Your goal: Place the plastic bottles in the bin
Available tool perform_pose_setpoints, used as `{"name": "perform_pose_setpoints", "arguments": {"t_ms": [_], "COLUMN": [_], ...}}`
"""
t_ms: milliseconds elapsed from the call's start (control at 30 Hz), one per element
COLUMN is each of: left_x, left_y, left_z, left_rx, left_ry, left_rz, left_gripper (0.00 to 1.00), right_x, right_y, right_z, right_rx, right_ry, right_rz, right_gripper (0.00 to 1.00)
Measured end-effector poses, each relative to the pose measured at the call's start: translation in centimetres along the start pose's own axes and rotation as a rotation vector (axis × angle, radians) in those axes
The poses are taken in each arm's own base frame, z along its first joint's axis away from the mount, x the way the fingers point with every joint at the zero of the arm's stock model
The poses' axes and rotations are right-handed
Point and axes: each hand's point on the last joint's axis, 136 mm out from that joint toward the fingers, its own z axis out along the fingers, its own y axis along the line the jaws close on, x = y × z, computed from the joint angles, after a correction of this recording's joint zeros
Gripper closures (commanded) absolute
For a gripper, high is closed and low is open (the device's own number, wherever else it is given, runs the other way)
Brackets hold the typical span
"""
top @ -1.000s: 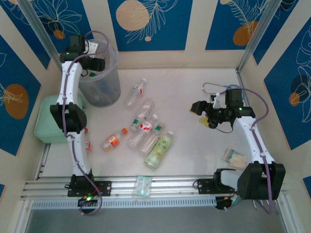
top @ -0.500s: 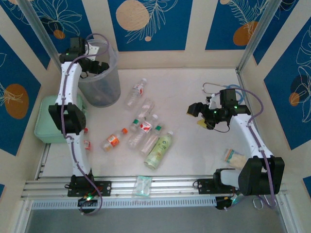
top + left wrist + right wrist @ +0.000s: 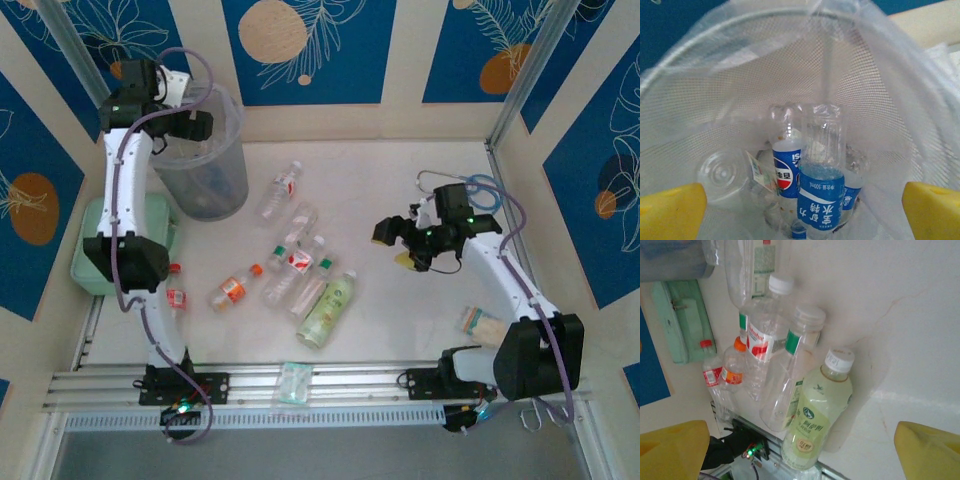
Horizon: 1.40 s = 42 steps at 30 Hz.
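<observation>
The left end effector [image 3: 190,126] hangs over the mouth of the bin [image 3: 222,190], which stands at the far left corner of the surface [image 3: 400,165]. In the left wrist view its yellow fingertips [image 3: 671,210] are spread wide, with nothing held between them. Below them, inside the bag-lined bin, a blue-labelled bottle [image 3: 821,200] stands nearly upright. A Pepsi-labelled bottle [image 3: 785,172] is pressed close behind it, and a clear bottle [image 3: 720,175] lies at the left with its base toward the camera.

The right end effector [image 3: 390,232] hovers above bare surface to the right of the bottles still lying out. Its yellow fingertips [image 3: 672,450] are wide apart and hold nothing.

The remaining bottles lie in a loose group mid-surface. The pale green bottle [image 3: 328,308] is nearest the rails, with its white cap pointing away from them. A green-labelled bottle [image 3: 312,286] lies against its left side, and a red-labelled bottle with a white cap [image 3: 298,262] lies next to that. An orange-capped bottle [image 3: 232,290] lies farther left, and a small red-capped bottle [image 3: 178,296] sits beside the left arm. Nearer the bin lie a clear bottle with a green label [image 3: 296,224] and another red-labelled bottle [image 3: 280,190].

A mint-green box [image 3: 100,255] sits at the left edge, just beside the bin. One plastic-wrapped packet [image 3: 295,385] rests on the rails, and a second packet [image 3: 480,322] lies near the right arm.
</observation>
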Motion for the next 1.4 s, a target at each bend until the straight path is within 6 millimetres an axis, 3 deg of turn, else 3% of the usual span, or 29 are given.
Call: {"name": "perform_pose_setpoints", "arguments": {"t_ms": [167,300,400,533,633,833,933,1033,1267,1400], "left_x": [-1.7,-1.8,-0.7,1.5,3.8,10.7,13.1,14.2,14.0,13.6], "left_y": [-2.1,-5.7,-9.6,-14.7,-17.9,-23.6,-24.8,-24.9,-25.0,-25.5], "left_z": [-4.5,-7.6,-8.9,-8.7,-7.5,-5.2,-5.5,-6.1,-6.3,-6.2], "left_rx": [-0.013,0.027,0.111,0.267,0.362,0.513,0.554,0.570,0.583,0.607], "left_ry": [-0.073,-0.124,-0.152,-0.166,-0.141,-0.025,0.007,0.002,-0.028,-0.036], "left_rz": [0.024,0.068,0.091,0.073,0.042,-0.022,-0.059,-0.100,-0.148,-0.159], "left_gripper": [0.00,0.00,0.00,0.00,0.00,0.00,0.00,0.00,0.00,0.00], "right_x": [2.3,5.2,6.7,7.5,7.5,7.1,7.0,7.0,6.6,5.8], "right_y": [-0.2,-1.6,-2.2,-1.9,-1.7,-2.6,-3.0,-3.6,-3.9,-4.1], "right_z": [2.5,5.2,6.4,7.9,9.2,11.5,12.4,13.1,13.2,11.6], "right_rx": [0.030,0.075,0.105,0.113,0.109,0.129,0.137,0.149,0.155,0.161], "right_ry": [0.068,0.150,0.190,0.213,0.223,0.241,0.252,0.262,0.258,0.222], "right_rz": [0.047,0.111,0.138,0.144,0.142,0.176,0.184,0.193,0.202,0.203], "right_gripper": [0.15,0.17,0.17,0.16,0.22,0.28,0.28,0.30,0.43,0.45]}}
